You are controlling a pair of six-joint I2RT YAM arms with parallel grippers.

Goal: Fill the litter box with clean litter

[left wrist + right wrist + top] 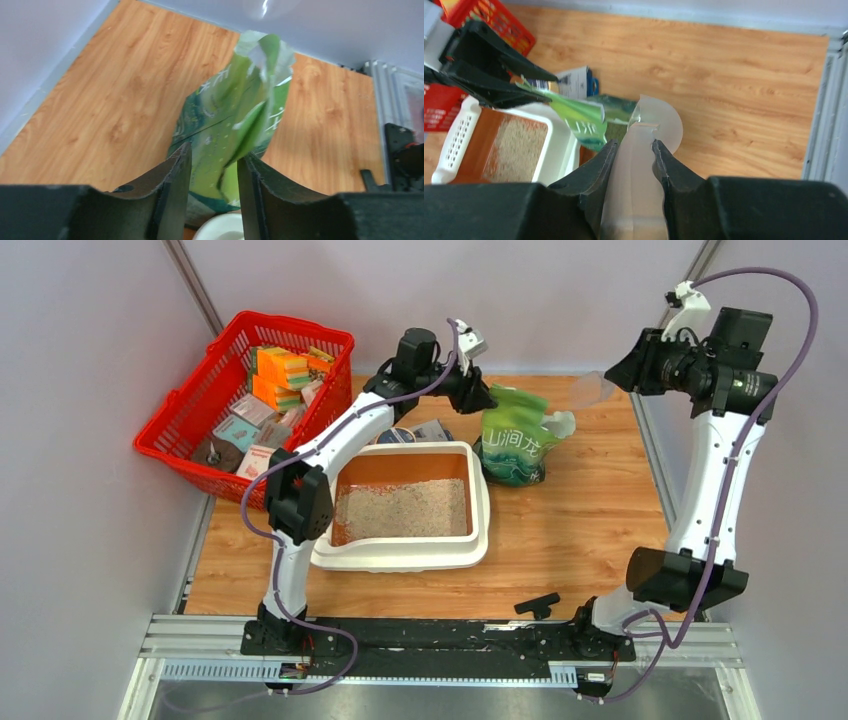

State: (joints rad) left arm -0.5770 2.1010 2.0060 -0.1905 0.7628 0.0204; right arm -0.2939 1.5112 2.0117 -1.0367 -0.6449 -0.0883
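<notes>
While the left gripper (215, 150) closes on the open lip of the green litter bag (515, 445), apparently to steady its mouth, the right gripper (631, 147) stands clamped on the handle of a clear plastic scoop (656, 122), raised beside the bag, likely for dipping. Litter box (400, 558): mid-table, clean litter (400, 510) covering most of its floor, far strip bare. Surface: wood-grain table (580, 540). Red basket (170, 435) of packets, far left. Plain grey walls (90, 540) around.

litter box (400, 550): cream tray, table centre | clean litter (402, 510): beige granules covering its floor
</notes>
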